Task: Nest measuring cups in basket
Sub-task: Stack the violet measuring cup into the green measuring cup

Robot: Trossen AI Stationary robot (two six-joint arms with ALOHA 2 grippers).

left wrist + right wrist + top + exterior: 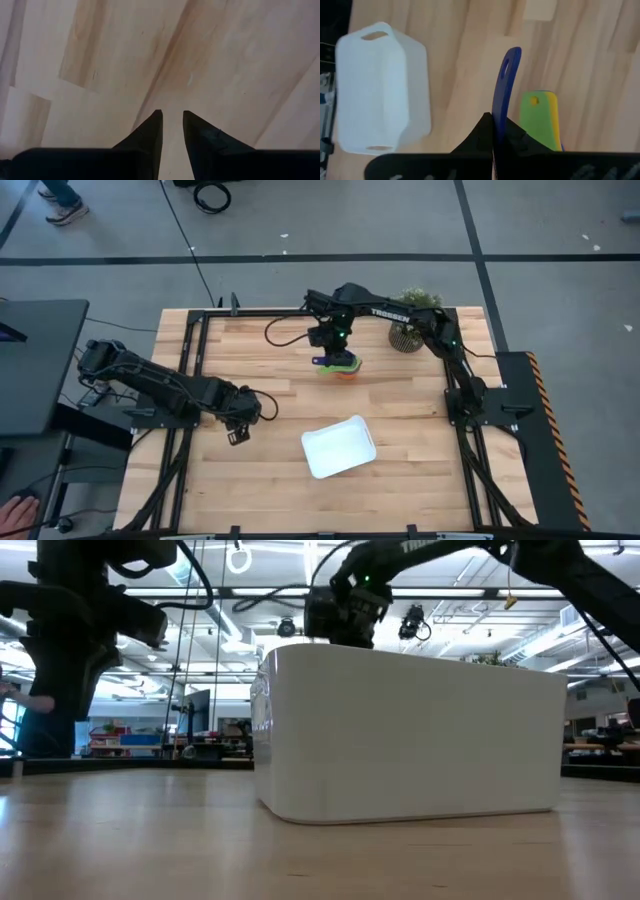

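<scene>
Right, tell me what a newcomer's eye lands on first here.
First the bright stack of measuring cups at the table's far middle, where the right hand is shut on a blue cup's handle, green and yellow handles beside it. Next the empty white basket nearer the front. The left hand hangs over bare wood, holding nothing.
</scene>
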